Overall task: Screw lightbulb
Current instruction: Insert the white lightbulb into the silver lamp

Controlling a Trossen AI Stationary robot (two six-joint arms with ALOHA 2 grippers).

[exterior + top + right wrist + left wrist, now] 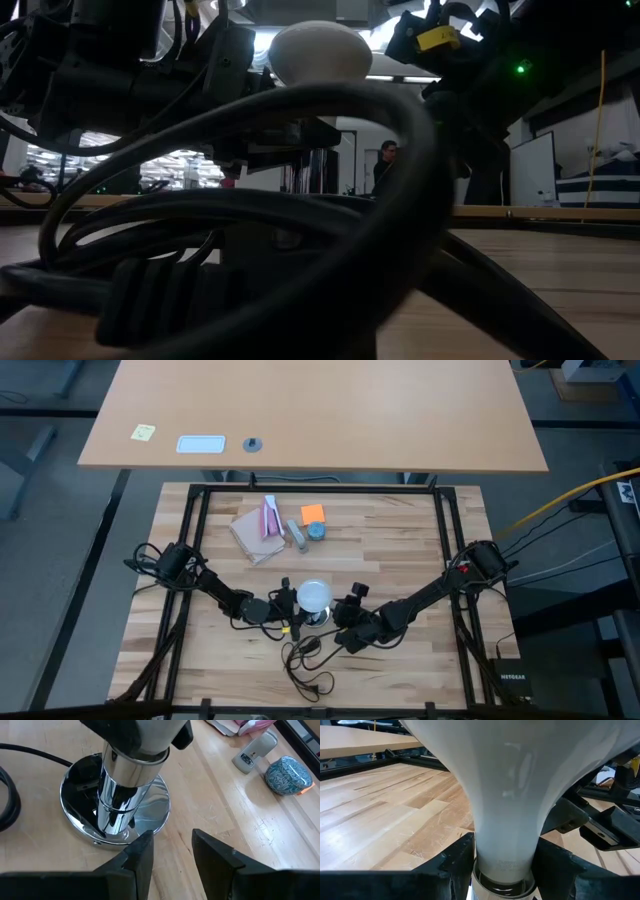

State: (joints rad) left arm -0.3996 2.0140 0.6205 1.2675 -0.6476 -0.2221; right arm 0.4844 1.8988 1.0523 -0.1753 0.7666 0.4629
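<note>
Left end effector (284, 603) reaching inward, clamped on lightbulb (314, 596) neck, right end effector (172, 847) low beside it, parted, empty

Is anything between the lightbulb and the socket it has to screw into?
Nothing visible. The left claw grips the lightbulb by its neck, directly over the chrome socket. The right claw hovers beside the socket's base, empty.

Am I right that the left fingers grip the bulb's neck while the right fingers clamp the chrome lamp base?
Not quite. The left fingers do grip the bulb at its neck, but the right fingers are apart and hold nothing, short of the lamp base, as the right wrist view shows.
</note>
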